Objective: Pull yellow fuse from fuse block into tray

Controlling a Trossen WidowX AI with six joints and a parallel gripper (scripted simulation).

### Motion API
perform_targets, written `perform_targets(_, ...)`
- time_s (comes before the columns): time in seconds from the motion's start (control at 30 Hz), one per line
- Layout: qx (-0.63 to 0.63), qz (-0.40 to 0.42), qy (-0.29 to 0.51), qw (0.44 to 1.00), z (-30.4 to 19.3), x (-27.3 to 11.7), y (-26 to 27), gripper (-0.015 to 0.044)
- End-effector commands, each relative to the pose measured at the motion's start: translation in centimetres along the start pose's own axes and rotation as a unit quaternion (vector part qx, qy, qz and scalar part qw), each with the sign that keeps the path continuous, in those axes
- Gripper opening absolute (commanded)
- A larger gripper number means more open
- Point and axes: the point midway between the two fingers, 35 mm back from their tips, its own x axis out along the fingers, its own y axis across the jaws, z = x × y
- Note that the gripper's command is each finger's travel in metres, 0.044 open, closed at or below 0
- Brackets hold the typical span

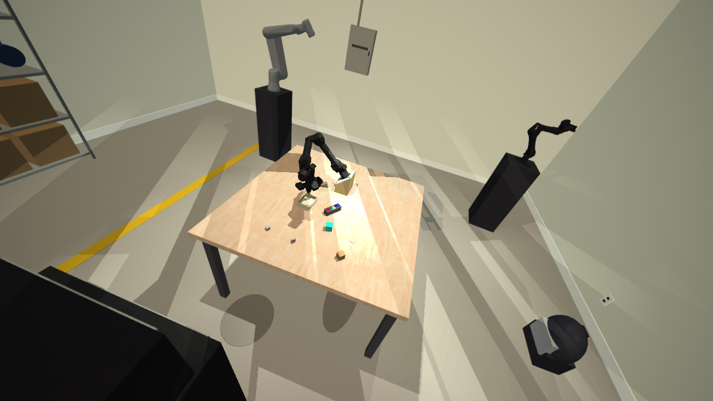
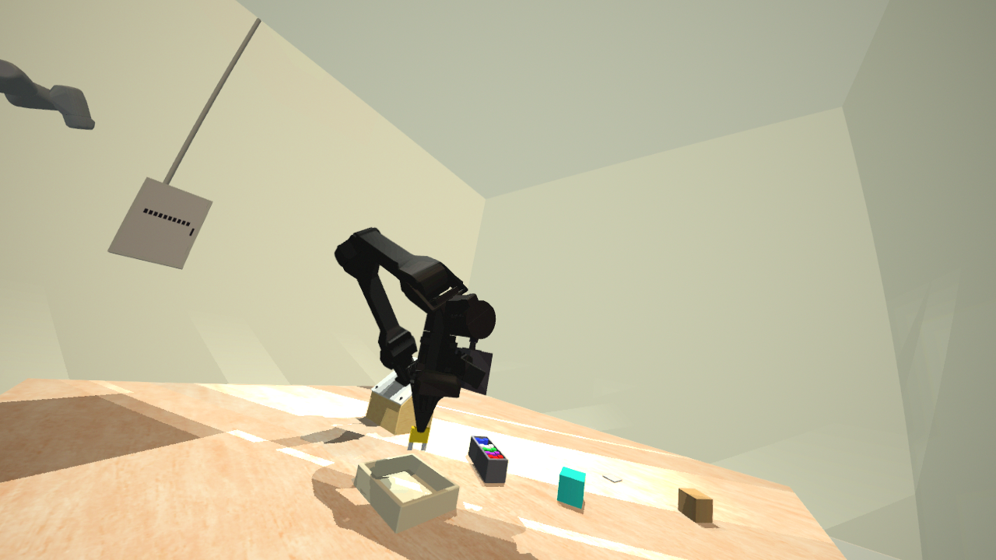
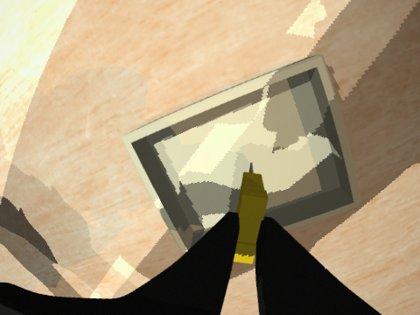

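My gripper (image 2: 420,427) (image 3: 248,225) is shut on the yellow fuse (image 2: 418,435) (image 3: 252,203). The fuse hangs with its metal prongs pointing down, clear of the fuse block. In the wrist view it overlaps the tray (image 3: 157,115) (image 2: 426,513) (image 1: 307,207), whose inside holds nothing that I can see. In the exterior view the fuse shows above and behind the tray's far edge. The dark fuse block (image 1: 332,211) (image 2: 495,473) stands beside the tray, with blue, white, green, purple and red fuses in it. The block is out of the wrist view.
A teal block (image 1: 328,226) (image 2: 571,488) stands past the fuse block. A brown block (image 1: 340,255) (image 2: 695,505) and a thin flat piece (image 1: 351,241) (image 2: 611,478) lie farther off. Two small grey pieces (image 1: 267,228) (image 1: 293,240) lie on the table (image 1: 239,219). The arm's tan base (image 1: 343,187) (image 2: 387,412) stands behind.
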Motion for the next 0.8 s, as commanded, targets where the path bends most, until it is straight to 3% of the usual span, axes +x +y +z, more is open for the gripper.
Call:
perform_targets(0.0, -0.003, -0.001, 0.003, 1.000, -0.5, 0.1, -0.1, 0.0000)
perform_targets(0.77, -0.003, -0.001, 0.003, 1.000, -0.5, 3.7, -0.2, 0.0000)
